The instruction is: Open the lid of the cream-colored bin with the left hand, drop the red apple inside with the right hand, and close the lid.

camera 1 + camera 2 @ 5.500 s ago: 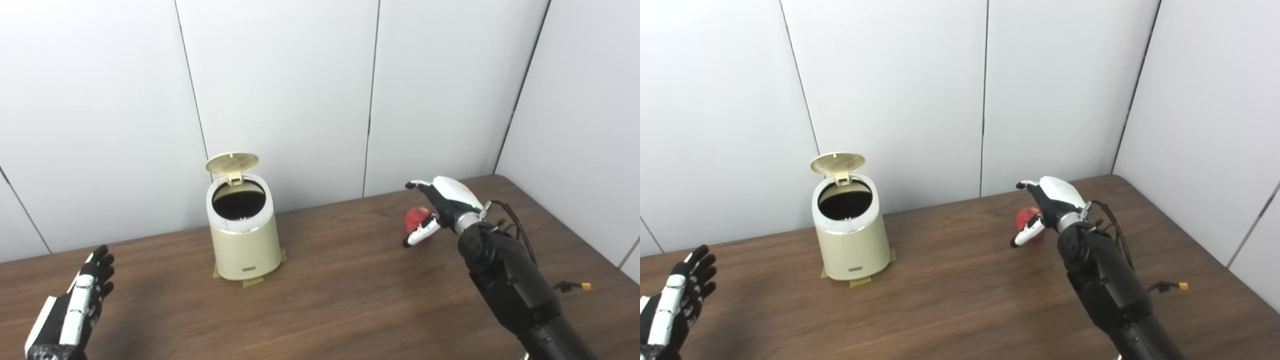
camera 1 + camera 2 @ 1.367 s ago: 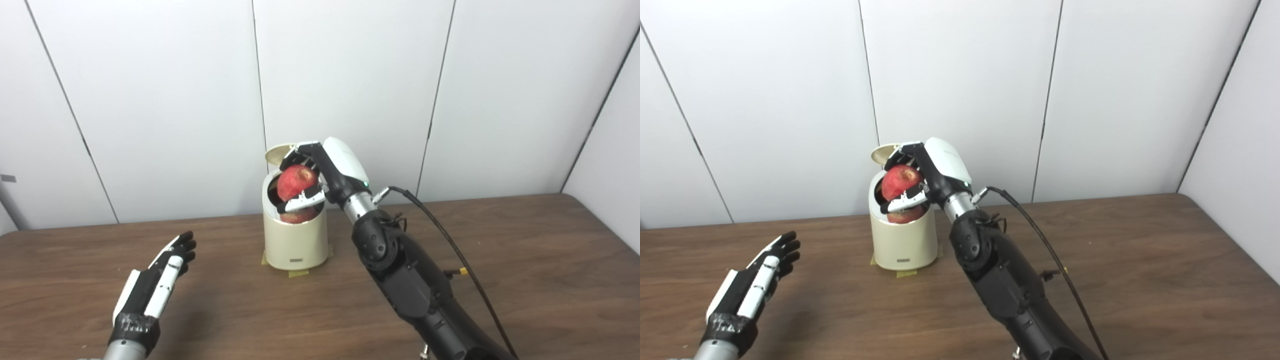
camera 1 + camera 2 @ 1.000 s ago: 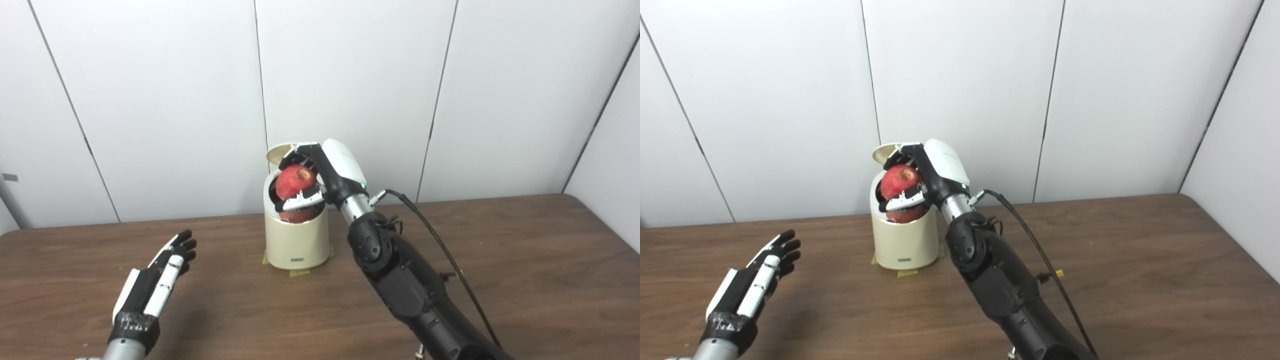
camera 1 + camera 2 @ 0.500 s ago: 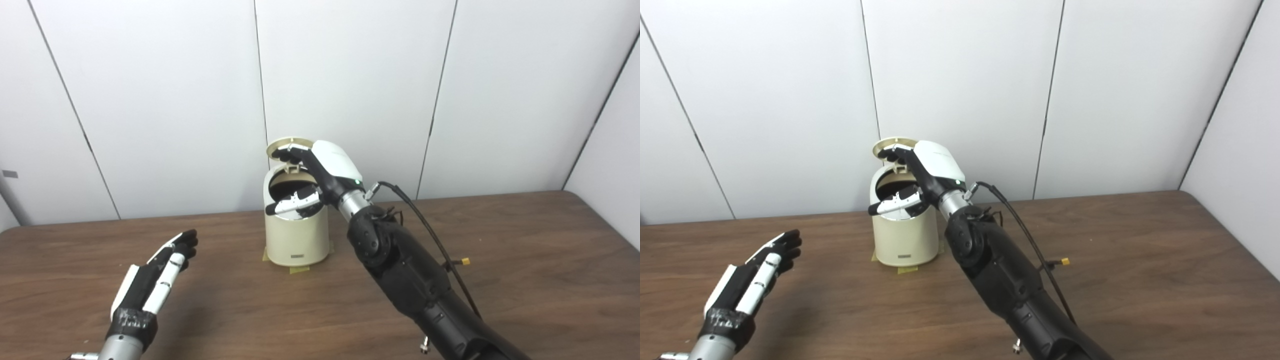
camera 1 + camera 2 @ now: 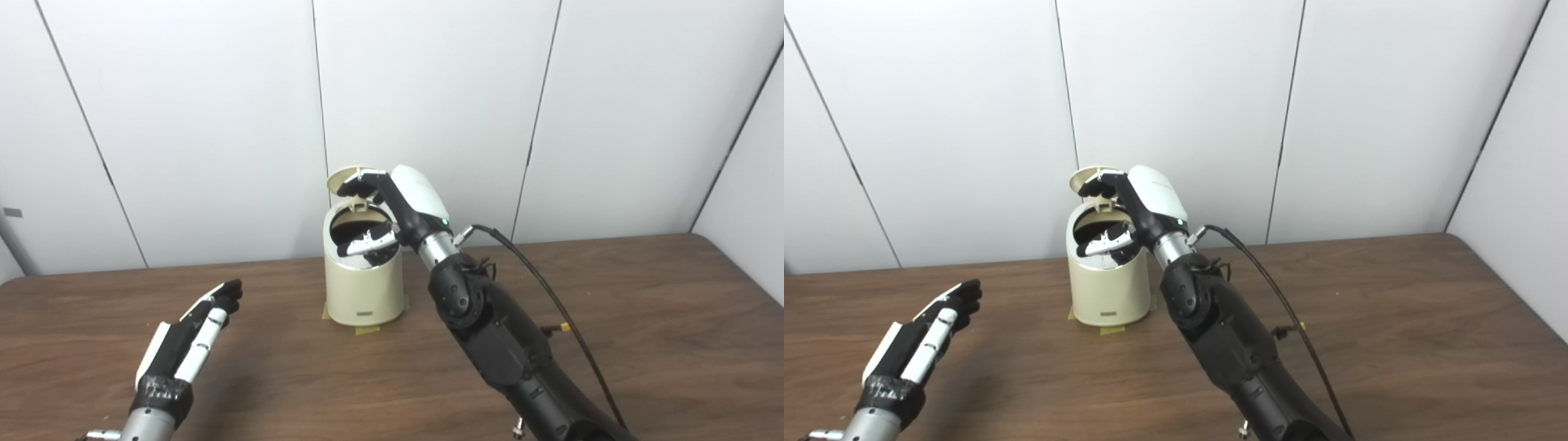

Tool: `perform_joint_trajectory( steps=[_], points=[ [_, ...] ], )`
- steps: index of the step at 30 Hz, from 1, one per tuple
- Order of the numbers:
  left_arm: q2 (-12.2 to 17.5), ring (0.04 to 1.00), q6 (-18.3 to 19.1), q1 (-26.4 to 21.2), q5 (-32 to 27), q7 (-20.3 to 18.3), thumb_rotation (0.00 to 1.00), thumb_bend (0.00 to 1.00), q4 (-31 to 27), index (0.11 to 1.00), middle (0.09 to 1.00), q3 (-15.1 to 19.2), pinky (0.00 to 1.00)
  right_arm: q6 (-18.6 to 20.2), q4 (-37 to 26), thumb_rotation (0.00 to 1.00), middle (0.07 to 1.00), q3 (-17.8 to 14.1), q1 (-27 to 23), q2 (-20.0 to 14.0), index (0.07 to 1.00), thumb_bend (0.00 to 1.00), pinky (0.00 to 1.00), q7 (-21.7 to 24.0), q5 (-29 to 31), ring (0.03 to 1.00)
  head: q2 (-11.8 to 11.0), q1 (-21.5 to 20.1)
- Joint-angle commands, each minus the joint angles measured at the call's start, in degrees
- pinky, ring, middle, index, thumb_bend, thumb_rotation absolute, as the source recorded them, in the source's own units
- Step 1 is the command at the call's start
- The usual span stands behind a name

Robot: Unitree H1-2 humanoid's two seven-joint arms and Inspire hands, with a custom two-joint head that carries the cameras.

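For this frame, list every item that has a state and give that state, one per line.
Bin: upright on the table, opening uncovered.
Lid: raised, tipped back behind the opening.
Apple: not visible.
Right hand: open, empty, over the bin's opening.
Left hand: open, empty, above the table, apart from the bin.

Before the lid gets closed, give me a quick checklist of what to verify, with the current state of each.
1. Right robot hand empty, fingers apart: ok.
2. Apple out of that hand and not on the table: ok; whether it lies in the bin, cannot tell, the inside is dark.
3. Right robot hand clear of the bin opening: not ok, it is over the rim.
4. Lid upright on its hinge: ok.
5. Left robot hand open and empty, away from the bin: ok.
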Motion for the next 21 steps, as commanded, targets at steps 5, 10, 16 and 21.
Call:
perform_joint_trajectory(
  steps=[5,10,16,21],
  points=[
    [0.28,0.913,-1.68,-2.52,0.47,0.37,0.78,0.43,-0.77,0.890,0.903,-0.31,0.94,-0.32,-5.84,0.00,0.492,-4.38,0.04,0.06,0.490,0.52,0.39,-0.22,5.32,0.433,-0.42,-0.13],
    [0.26,0.913,-2.52,-3.13,0.82,0.44,0.79,0.46,0.48,0.893,0.906,-0.72,0.94,0.66,-10.71,0.00,0.492,-7.08,3.83,-1.08,0.484,0.52,0.41,1.63,8.72,0.454,-0.73,-0.19],
    [-0.04,0.917,-2.46,-3.86,0.98,0.65,0.80,0.45,1.14,0.895,0.906,-1.08,0.95,3.31,-20.01,0.00,0.486,-9.70,12.91,-2.94,0.487,0.52,0.42,4.95,12.43,0.462,-0.93,0.12],
    [0.00,0.916,-2.25,-6.42,0.81,0.57,0.82,0.47,3.38,0.926,0.913,-1.24,0.94,7.40,-25.06,0.00,0.489,-13.91,18.98,-1.31,0.527,0.52,0.39,4.69,16.79,0.419,-1.10,-0.08]
  ],
)
